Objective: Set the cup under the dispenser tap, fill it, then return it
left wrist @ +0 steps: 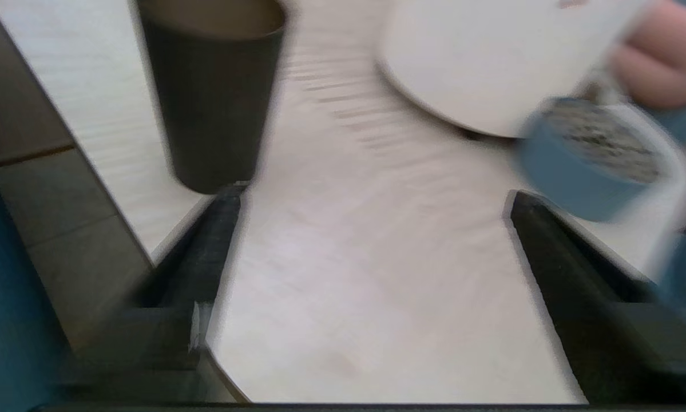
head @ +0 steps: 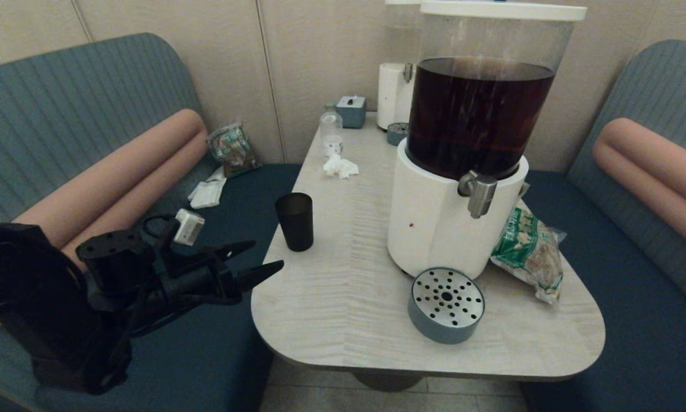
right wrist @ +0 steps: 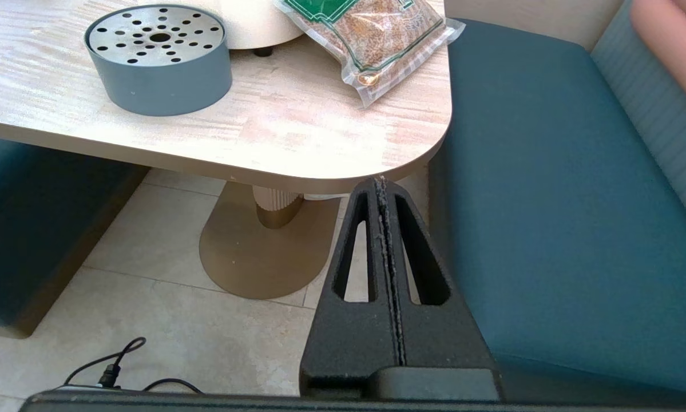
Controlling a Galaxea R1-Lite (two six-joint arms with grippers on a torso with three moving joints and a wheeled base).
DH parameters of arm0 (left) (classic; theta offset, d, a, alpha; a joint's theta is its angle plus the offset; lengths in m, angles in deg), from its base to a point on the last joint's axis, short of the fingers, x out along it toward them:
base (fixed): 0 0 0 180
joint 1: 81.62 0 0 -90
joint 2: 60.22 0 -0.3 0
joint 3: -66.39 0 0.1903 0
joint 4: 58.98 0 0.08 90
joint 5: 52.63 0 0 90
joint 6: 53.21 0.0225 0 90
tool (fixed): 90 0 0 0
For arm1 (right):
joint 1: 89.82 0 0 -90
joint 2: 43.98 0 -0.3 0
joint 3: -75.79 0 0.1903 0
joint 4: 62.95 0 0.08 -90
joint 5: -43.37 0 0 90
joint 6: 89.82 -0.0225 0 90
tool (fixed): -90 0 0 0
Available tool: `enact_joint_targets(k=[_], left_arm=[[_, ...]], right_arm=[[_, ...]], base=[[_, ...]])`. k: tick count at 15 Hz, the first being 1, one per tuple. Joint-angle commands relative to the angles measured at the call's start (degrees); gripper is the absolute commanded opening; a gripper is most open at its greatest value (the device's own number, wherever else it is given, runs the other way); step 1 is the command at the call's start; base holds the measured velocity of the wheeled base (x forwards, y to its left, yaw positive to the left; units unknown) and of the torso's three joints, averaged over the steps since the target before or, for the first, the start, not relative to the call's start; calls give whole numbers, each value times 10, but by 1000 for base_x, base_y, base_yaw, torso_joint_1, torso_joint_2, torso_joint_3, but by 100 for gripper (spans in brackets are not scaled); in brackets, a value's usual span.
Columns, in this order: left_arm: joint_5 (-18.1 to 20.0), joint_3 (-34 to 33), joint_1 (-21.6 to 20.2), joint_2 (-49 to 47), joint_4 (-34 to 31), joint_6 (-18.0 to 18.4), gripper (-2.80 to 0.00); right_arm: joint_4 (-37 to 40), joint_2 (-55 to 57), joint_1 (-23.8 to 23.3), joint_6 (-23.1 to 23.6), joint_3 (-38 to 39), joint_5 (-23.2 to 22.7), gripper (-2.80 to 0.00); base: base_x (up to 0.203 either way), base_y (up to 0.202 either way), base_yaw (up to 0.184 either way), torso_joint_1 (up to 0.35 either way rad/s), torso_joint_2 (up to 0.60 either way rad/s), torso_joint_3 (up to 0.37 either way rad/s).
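Note:
The dark smoky cup (head: 294,221) stands upright on the table's left side, well left of the white-based dispenser (head: 440,220) with its dark brown tank. The brushed-silver tap (head: 479,193) sticks out at the dispenser's front, with only the drip tray beneath it. My left gripper (head: 256,260) hovers open at the table's left edge, a little short of the cup. In the left wrist view the cup (left wrist: 212,94) is ahead of one of the spread fingers (left wrist: 211,246), outside the gap. My right gripper (right wrist: 381,186) is shut and empty, parked below the table's near right corner.
A grey-blue drip tray (head: 445,304) with a perforated metal top lies loose in front of the dispenser. A green snack bag (head: 528,252) lies to its right. A clear bottle (head: 331,133), crumpled tissue (head: 340,166) and a second dispenser (head: 396,91) stand at the back. Benches flank the table (head: 343,297).

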Motion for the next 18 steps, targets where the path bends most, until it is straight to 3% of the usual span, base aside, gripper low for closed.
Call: enact_joint_targets(k=[1,4,8,9,13,16,18], left_arm=[[6,-73,0,123,5,-1,-280],[18,-125,6,228,5,-5,-280],[19,-126,34,319,5,-19,-280],[4,-124,34,346,5,-22,-280],[-147,-112,20,435,5,-49,-280],[-194,-130,-29,515,-1,-58,-280],[-206,-158,-60,573,-5,-67,-280]], right_arm=[[0,0,0,0,1,0,-280],[0,0,0,0,1,0,-280],[0,0,0,0,1,0,-280],[0,0,0,0,1,0,-280],[0,0,0,0,1,0,-280],[0,0,0,0,1,0,-280],[0,0,0,0,0,0,-280]], base=[[0,0,0,0,0,0],[0,0,0,0,0,0],[0,0,0,0,0,0],[0,0,0,0,0,0],[0,0,0,0,0,0],[0,0,0,0,0,0],[0,0,0,0,0,0]])
